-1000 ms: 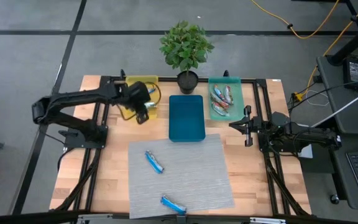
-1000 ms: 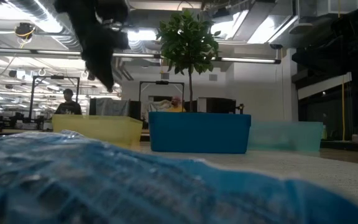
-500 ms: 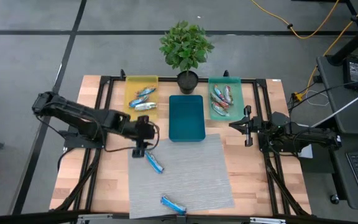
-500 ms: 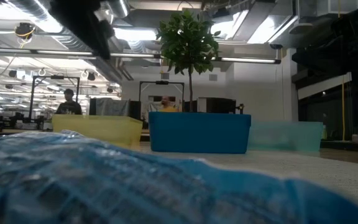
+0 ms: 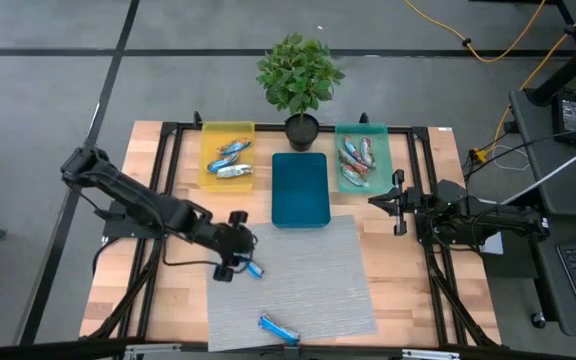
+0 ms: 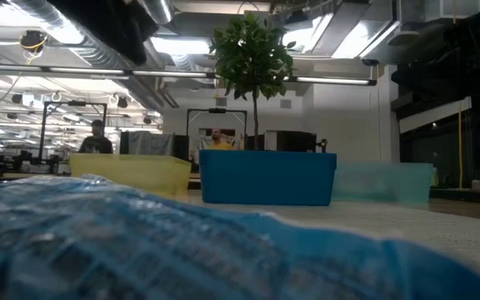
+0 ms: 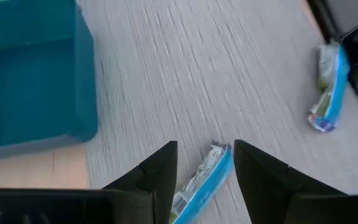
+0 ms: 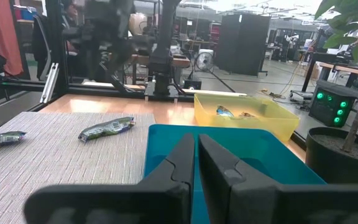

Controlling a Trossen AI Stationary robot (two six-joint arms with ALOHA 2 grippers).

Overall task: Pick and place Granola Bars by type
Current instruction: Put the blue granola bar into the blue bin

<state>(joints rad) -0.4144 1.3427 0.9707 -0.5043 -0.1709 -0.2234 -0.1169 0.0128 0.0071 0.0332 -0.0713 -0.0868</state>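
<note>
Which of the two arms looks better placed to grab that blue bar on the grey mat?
The left. Its gripper hangs open right over the blue bar on the mat. The right gripper waits shut at the table's right side, far from it.

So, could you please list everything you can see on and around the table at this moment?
Granola Bars on mat: two, bright blue; one at the left gripper, one near the mat's front edge.
Granola Bars in yellow tray: a few, silvery-blue, back left.
Granola Bars in pale teal tray: several, red-orange, back right.
Dark blue tray: one, back centre, nothing seen in it.
Mat: one, grey, front centre.
Potted plant: one, green in a black pot, back edge.
People: at least two, far off in the room.
Left gripper: open, above the nearer bar.
Right gripper: shut, waiting at the table's right side.
</note>
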